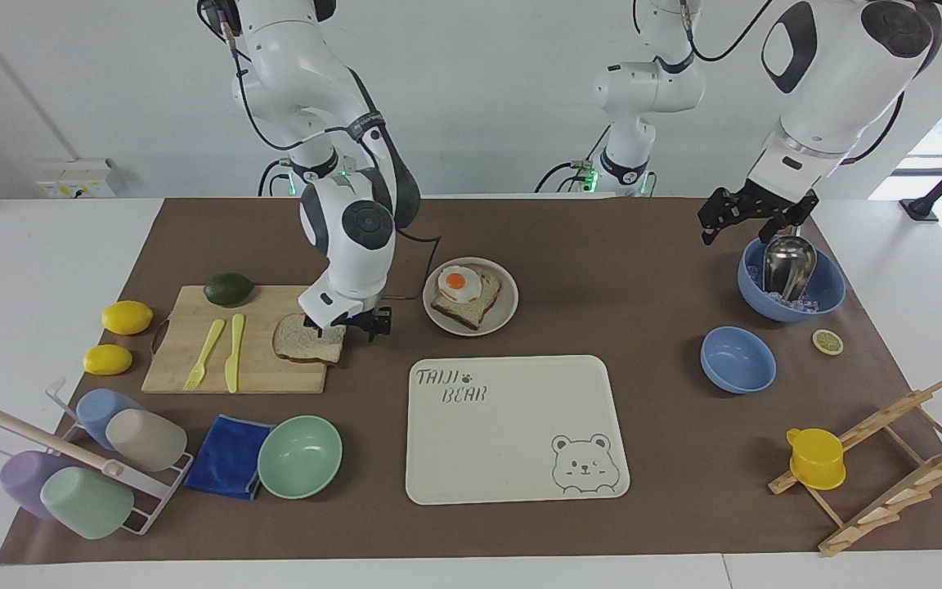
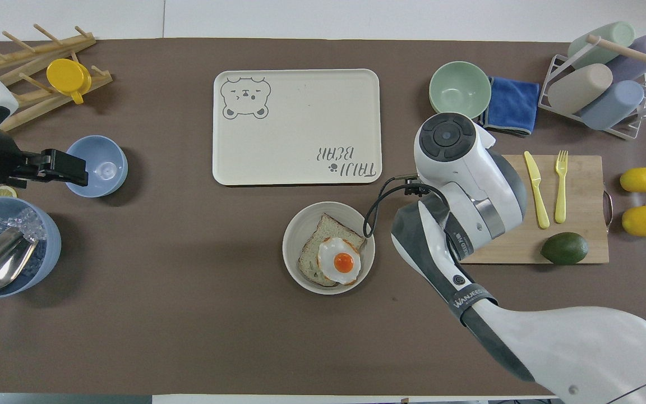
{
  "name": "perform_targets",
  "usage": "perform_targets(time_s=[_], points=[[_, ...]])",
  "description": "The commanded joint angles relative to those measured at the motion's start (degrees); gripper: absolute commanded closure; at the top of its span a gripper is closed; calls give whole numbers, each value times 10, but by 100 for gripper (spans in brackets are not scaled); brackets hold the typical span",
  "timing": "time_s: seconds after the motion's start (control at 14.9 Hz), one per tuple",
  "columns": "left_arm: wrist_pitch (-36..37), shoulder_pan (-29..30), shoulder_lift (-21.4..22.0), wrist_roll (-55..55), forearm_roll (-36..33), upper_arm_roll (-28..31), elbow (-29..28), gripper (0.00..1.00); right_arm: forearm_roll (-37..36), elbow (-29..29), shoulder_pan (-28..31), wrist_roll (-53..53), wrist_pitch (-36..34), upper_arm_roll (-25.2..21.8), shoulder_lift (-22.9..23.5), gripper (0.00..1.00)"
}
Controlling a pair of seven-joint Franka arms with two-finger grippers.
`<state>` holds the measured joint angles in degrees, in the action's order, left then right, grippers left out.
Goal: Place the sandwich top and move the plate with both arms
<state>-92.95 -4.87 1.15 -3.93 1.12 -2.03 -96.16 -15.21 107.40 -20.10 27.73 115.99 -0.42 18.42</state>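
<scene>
From my station I saw the right gripper [image 1: 346, 327] down at the sandwich top [image 1: 307, 341], at the edge of the slice toward the plate [image 1: 506, 311]. One black finger showed on the bread's corner and the other just past the slice's edge over the worktop [image 1: 602, 270] – so the fingers looked spread around that edge, though I could not tell whether they were actually touching it. From overhead the arm's white wrist covered the slice completely.

The sandwich top lay flat on the board [image 1: 193, 360], at the board's end nearest the plate, overhanging the edge a little. On the same board sat a yellow knife [image 1: 233, 352] and fork [image 1: 204, 353] side by side, and an avocado [image 1: 228, 288] at the board's corner nearer the robots.

The plate stood on the worktop near the middle, carrying the egg toast [image 1: 464, 293]. It was nearer the robots than the tray [image 1: 512, 466] and apart from it.

The left gripper [image 1: 750, 214] waited in the air over the rim of the small empty blue bowl, beside the big one that held ice and a metal scoop [image 1: 787, 263] – its fingers were spread, with nothing between them
</scene>
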Motion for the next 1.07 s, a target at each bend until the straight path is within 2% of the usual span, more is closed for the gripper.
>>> perform_targets(time_s=[0.0,0.27,0.67,1.0], points=[[7,7,8,6,6,-3,-3,0,-12,23,1,21,18,2,-6,0],[7,7,8,6,6,-3,-3,0,-66,48,-22,41,19,2,-1,0],[7,7,8,6,6,-3,-3,0,-150,48,-24,56,8,2,14,1],[7,7,8,6,6,-3,-3,0,-153,50,-24,56,9,2,14,10]])
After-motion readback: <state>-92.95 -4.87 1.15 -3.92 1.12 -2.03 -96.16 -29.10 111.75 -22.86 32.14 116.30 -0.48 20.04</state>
